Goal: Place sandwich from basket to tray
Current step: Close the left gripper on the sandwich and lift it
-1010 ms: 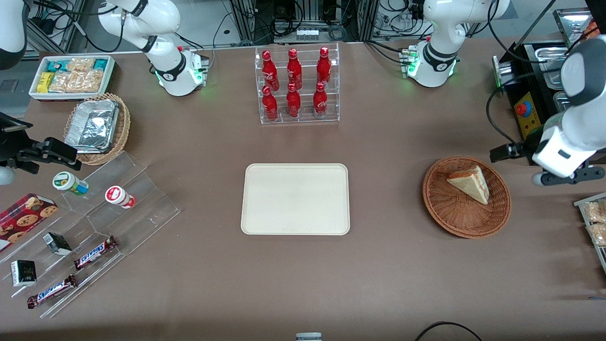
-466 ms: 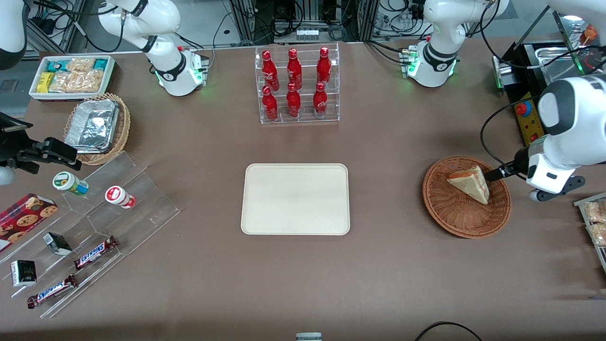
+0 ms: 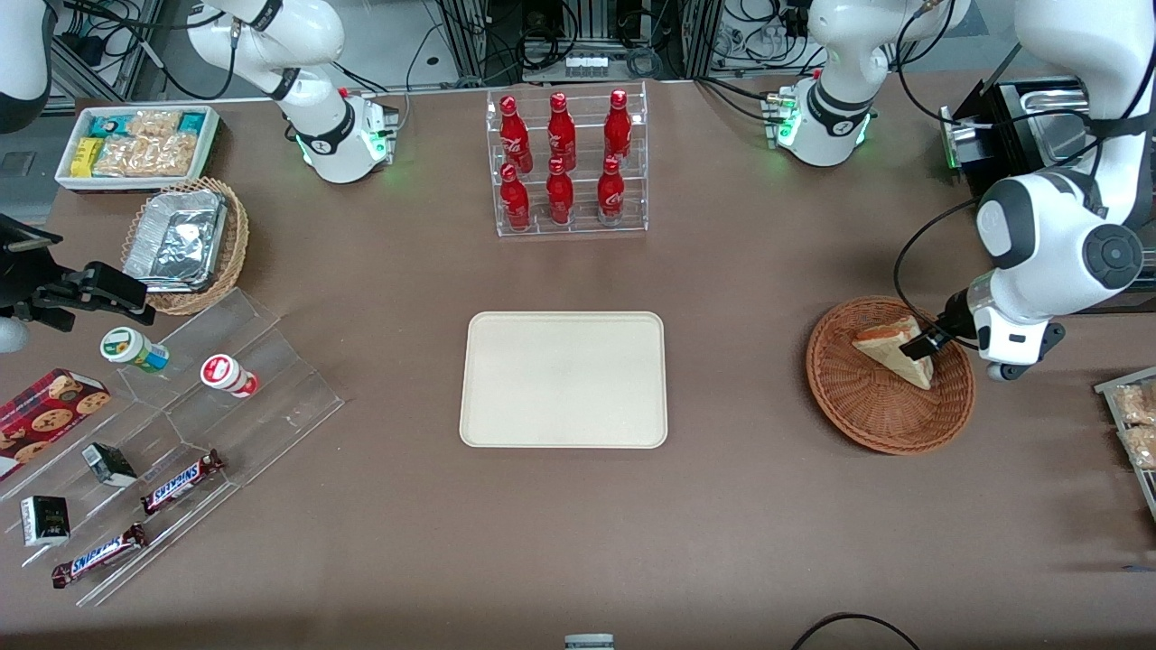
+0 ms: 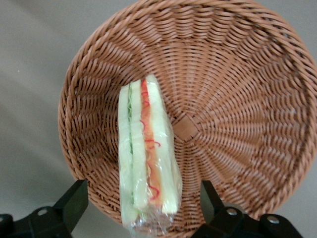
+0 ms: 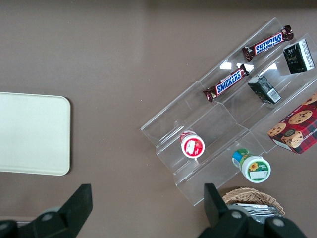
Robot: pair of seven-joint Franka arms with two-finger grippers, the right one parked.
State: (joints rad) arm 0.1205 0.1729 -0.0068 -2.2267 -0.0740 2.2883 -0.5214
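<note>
Brown table (image 3: 741,506); sandwich (image 4: 146,153) below open hand's (image 4: 143,201) fingers (image 4: 74,201).

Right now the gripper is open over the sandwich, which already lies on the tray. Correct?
Not quite. The sandwich lies in the basket, not on the tray. The left wrist view shows this; the gripper is open above it.

Hidden and cut off:
Your gripper (image 3: 923,344) covers the sandwich (image 3: 890,352) edge; the basket (image 4: 237,89) rim runs out of the wrist view.
</note>
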